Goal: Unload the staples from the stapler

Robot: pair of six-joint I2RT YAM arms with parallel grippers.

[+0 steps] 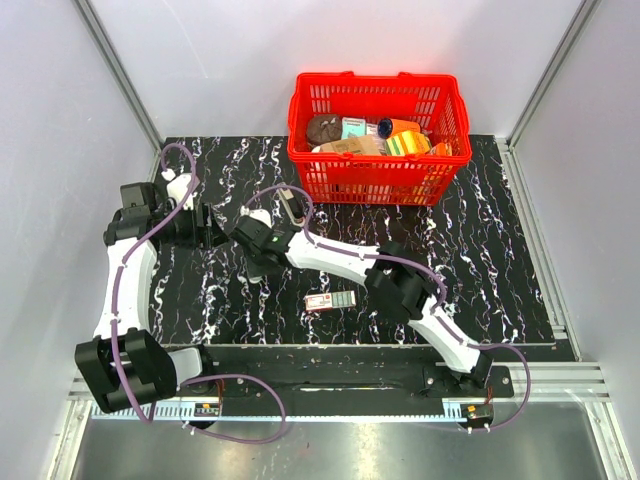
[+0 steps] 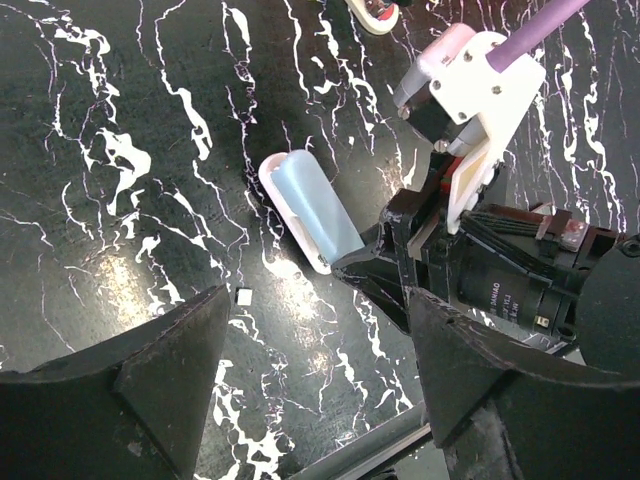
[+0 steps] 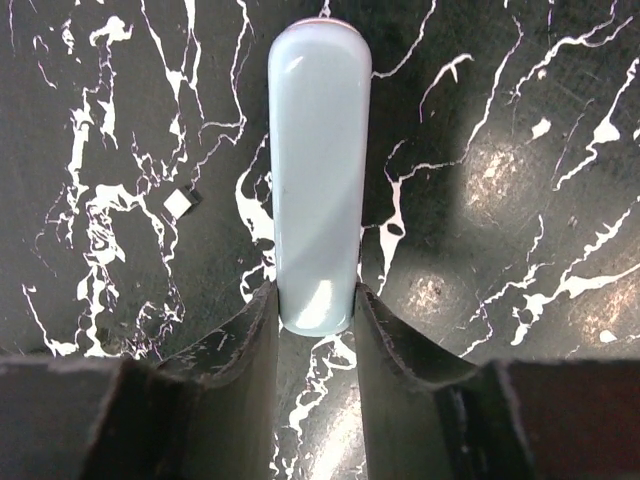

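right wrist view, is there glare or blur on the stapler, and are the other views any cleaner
right wrist: stapler sharp, with a soft sheen near its gripped end; hazy glare patches on the glossy table to its right. left wrist: similar bright patches at lower left, own fingers dark and featureless. top external: evenly lit, no strong glare.

Reaching from the lower right toward the middle of the top view with the right arm (image 1: 340, 262), elbow bent. Clamping the right gripper (image 3: 315, 300) on the near end of the stapler (image 3: 318, 150), one finger on each side. Curving up the left edge with the left arm (image 1: 125, 280). Spreading the left gripper (image 2: 320, 305) wide at the frame's bottom, gripping nothing, close beside the right wrist.
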